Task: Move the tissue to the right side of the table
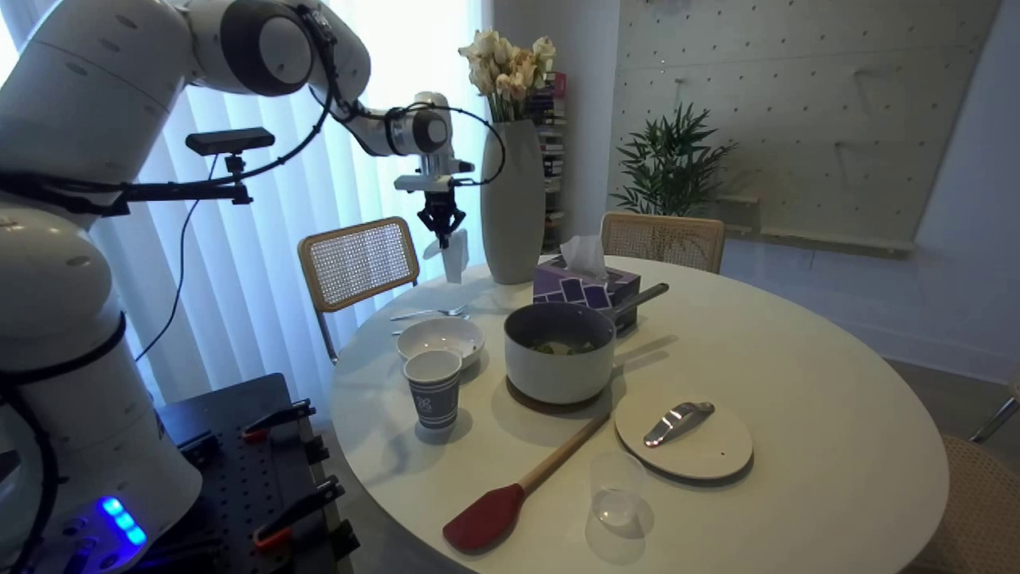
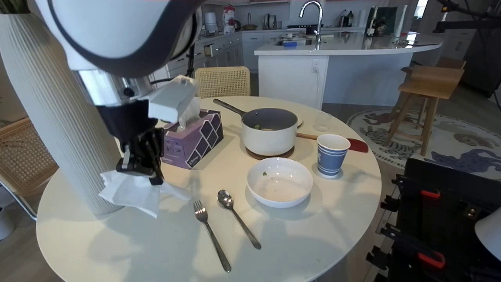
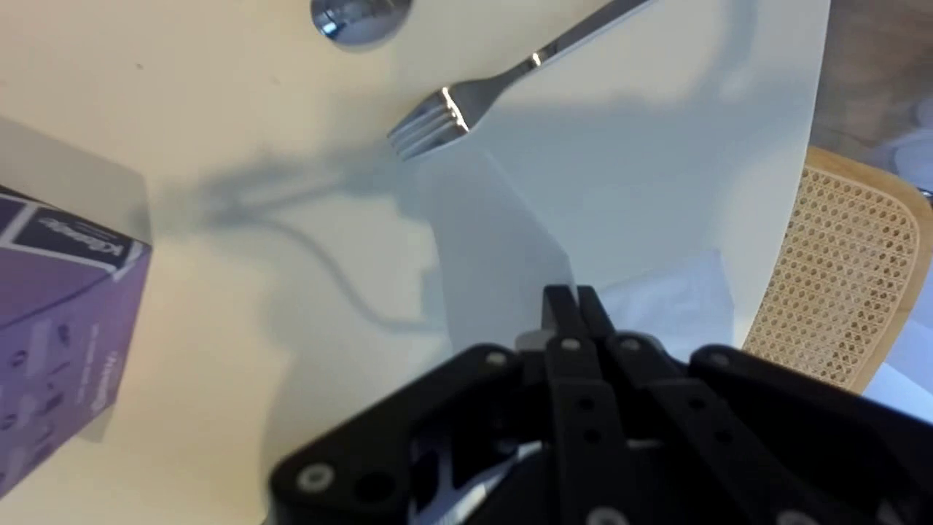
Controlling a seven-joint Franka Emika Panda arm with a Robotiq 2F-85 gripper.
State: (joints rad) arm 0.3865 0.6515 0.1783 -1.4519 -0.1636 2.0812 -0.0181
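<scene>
The white tissue (image 2: pixel 133 192) hangs from my gripper (image 2: pixel 155 181) above the white round table (image 2: pixel 172 246), beside the tall vase. In an exterior view the tissue (image 1: pixel 455 259) hangs below the gripper (image 1: pixel 444 241), over the table's (image 1: pixel 829 399) edge by the vase. In the wrist view the gripper's (image 3: pixel 572 293) fingertips are shut on the tissue, which spreads out on both sides of them (image 3: pixel 503 255). The part between the fingers is hidden.
A purple tissue box (image 2: pixel 191 139) stands near the gripper. The vase (image 2: pixel 58 105) rises close beside it. A fork (image 2: pixel 211 235), spoon (image 2: pixel 238 219), bowl (image 2: pixel 280 197), paper cup (image 2: pixel 332 156) and pot (image 2: pixel 270 137) stand around. A plate (image 1: pixel 717 450), red spatula (image 1: pixel 488 518) and clear cup (image 1: pixel 615 506) lie farther off.
</scene>
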